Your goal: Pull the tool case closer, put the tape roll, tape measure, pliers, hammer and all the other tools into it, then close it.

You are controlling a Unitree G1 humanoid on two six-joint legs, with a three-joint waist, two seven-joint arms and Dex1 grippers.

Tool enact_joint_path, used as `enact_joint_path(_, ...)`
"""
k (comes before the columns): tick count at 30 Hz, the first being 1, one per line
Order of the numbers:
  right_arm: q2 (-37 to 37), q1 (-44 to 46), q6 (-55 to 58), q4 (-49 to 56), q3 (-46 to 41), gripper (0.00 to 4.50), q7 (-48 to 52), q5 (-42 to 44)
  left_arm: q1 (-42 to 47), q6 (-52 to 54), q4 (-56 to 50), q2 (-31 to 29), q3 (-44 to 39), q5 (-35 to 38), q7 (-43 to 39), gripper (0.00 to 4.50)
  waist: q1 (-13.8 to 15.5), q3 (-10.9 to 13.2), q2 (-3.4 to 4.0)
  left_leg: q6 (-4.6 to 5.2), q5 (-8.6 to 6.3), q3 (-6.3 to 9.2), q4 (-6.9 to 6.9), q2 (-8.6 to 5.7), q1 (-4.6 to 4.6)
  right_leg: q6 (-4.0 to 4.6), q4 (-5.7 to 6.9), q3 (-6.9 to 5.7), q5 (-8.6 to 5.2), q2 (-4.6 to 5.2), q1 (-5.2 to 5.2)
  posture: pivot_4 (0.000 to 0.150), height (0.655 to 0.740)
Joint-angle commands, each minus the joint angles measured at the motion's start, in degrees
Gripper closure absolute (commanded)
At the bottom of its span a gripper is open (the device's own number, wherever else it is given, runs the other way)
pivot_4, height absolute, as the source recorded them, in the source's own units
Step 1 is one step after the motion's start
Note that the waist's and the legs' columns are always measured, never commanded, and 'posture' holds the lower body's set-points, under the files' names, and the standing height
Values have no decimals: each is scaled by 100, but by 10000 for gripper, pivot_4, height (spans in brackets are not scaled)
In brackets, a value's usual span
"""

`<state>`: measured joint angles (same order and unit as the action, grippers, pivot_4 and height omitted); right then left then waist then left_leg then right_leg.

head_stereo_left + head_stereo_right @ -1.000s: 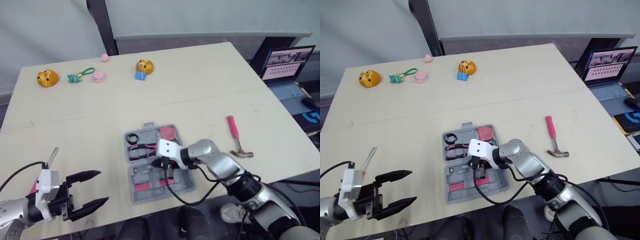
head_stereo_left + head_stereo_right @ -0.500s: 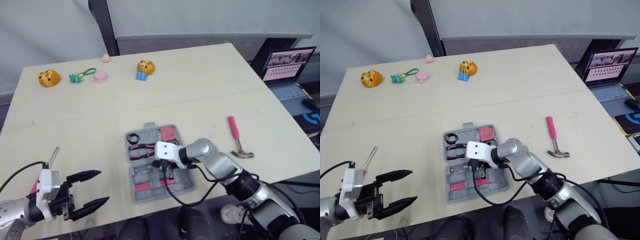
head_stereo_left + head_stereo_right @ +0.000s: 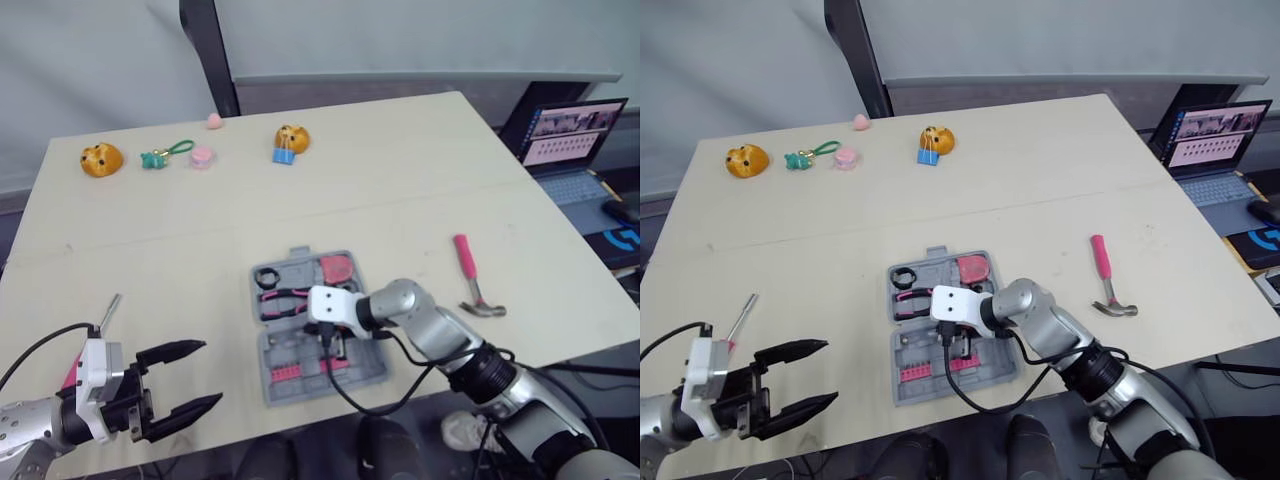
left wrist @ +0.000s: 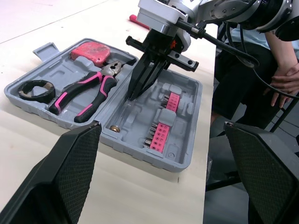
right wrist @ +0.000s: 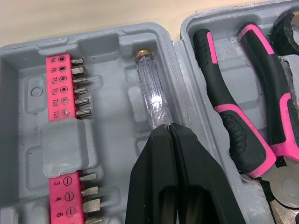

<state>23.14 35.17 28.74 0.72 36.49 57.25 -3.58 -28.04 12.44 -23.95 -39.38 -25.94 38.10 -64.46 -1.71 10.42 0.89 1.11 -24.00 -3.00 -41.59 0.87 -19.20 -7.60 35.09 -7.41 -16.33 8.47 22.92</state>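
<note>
Pressure straight down should seat it: clenched right gripper (image 5: 169, 127) bears on clear screwdriver handle (image 5: 150, 93) inside tool case (image 5: 107, 42); left gripper (image 3: 213, 373) gapes, well apart from it.

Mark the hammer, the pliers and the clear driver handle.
hammer (image 3: 1102, 262): right eye view, on its pink handle.
pliers (image 5: 223, 111): right wrist view, on the pink stripe of one handle.
clear driver handle (image 5: 150, 91): right wrist view, midway along its clear body.

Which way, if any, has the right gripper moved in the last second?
Yes. The right gripper has edged toward the robot's left over the tool case, closer to the pliers.
</note>
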Motion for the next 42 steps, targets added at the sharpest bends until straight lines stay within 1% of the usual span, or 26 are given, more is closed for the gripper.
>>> enact_joint_path(1,33,-282,318,-440,227,44238,-58,-243,-10,4,-138,-6,-41,72,10,0,-1,-9,-4,0,0,1,1,0,0,1,0,0,0,0,0,1500,7155)
enact_joint_path(13,14,-467,353,-593,276,44238,-108,-327,80,64,-128,-39,-25,67,-18,0,-1,-33,-11,-1,0,2,13,1,5,4,-7,-2,-1,1,-1,1500,7155)
enact_joint_path(19,13,-491,357,-666,297,44238,-123,-364,108,67,-102,-46,-23,55,-32,0,-2,-65,-2,-1,-1,4,18,1,10,4,-12,-4,-2,4,-7,1500,7155)
enact_joint_path(24,-77,-475,422,-526,119,44238,-116,-196,148,62,-73,-44,3,41,-46,0,-2,-83,1,-2,-1,8,21,2,13,6,-16,-7,-2,5,-11,1500,7155)
enact_joint_path(27,-163,-386,666,-125,-177,44238,-51,86,198,57,-48,-40,20,40,-54,0,-1,-82,3,-2,-1,11,22,2,13,8,-18,-9,-3,5,-11,1500,7155)
enact_joint_path(33,-138,-113,1580,1053,-865,44238,62,784,317,25,8,-27,38,45,-78,0,8,-67,20,-2,-1,16,34,1,-14,9,-23,-15,-4,7,13,1500,7155)
enact_joint_path(38,365,-160,2384,2187,-1651,44238,112,1465,370,29,30,-32,-12,50,-73,0,16,-64,24,-2,-1,17,38,-6,-71,8,-26,-24,-3,5,67,1500,7155)
enact_joint_path(41,984,-671,2354,2662,-2159,44238,39,1598,255,224,-6,-60,-61,-63,172,0,26,-64,22,2,-3,18,41,-9,-81,7,-38,-34,-3,3,67,1500,7155)
enact_joint_path(42,1061,-910,2334,2751,-2481,44238,-1,1754,206,323,-27,-76,-75,-51,233,0,30,-63,19,3,-4,24,42,-11,-87,6,-44,-39,-2,3,67,1500,7155)
